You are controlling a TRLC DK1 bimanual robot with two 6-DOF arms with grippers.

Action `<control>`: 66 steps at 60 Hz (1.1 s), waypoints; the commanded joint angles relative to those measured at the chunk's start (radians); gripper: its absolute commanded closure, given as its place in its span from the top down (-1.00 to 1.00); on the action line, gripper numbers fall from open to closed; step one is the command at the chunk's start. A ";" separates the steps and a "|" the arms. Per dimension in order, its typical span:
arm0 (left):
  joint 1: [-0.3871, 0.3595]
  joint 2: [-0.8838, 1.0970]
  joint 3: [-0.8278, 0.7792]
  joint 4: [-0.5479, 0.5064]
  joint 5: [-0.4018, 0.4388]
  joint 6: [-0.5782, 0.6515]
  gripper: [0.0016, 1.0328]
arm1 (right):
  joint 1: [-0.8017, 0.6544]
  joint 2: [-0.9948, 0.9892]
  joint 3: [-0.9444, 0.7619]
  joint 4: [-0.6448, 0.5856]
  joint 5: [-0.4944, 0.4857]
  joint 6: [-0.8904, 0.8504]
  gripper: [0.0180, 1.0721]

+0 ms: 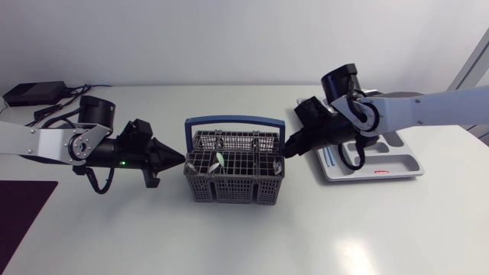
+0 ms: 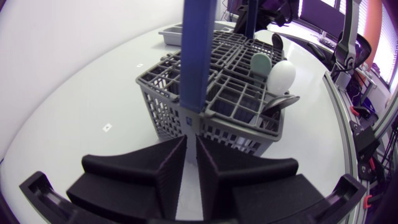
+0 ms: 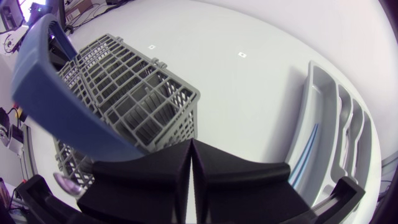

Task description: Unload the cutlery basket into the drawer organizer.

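Left gripper (image 2: 191, 148) closed, empty, just short of cutlery basket (image 2: 231, 102) end; spoons (image 2: 280, 76) stand upright just ahead. Right gripper (image 3: 191, 152) closed, empty, at opposite end.

We seem to be in a robotics lab: our left arm (image 1: 38, 141) and right arm (image 1: 428, 107) flank a plain white desk (image 1: 244, 237), a cabled black box (image 1: 34, 93) at its corner.

The head camera looks down from above on the bench (image 1: 359, 229), with the basket (image 1: 235, 177) central. The left wrist camera, just behind the left gripper (image 2: 191, 163), faces one end of the basket from close by. The right wrist camera, behind the right gripper (image 3: 191, 163), faces the opposite end. All three views share the basket.
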 commanded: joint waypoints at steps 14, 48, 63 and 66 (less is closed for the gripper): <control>-0.043 -0.030 -0.035 -0.002 0.017 0.021 -0.62 | -0.002 -0.136 -0.131 -0.030 -0.012 0.017 -0.89; -0.078 -0.138 -0.121 0.001 0.018 0.003 -0.62 | 0.134 -0.148 -0.117 -0.037 -0.005 0.090 -0.89; -0.072 -0.108 -0.095 0.012 0.017 0.000 -0.62 | 0.168 -0.211 -0.169 -0.037 0.014 0.115 -0.89; -0.072 -0.096 -0.076 0.012 0.017 -0.003 -0.62 | 0.177 -0.216 -0.170 -0.038 0.023 0.121 -0.89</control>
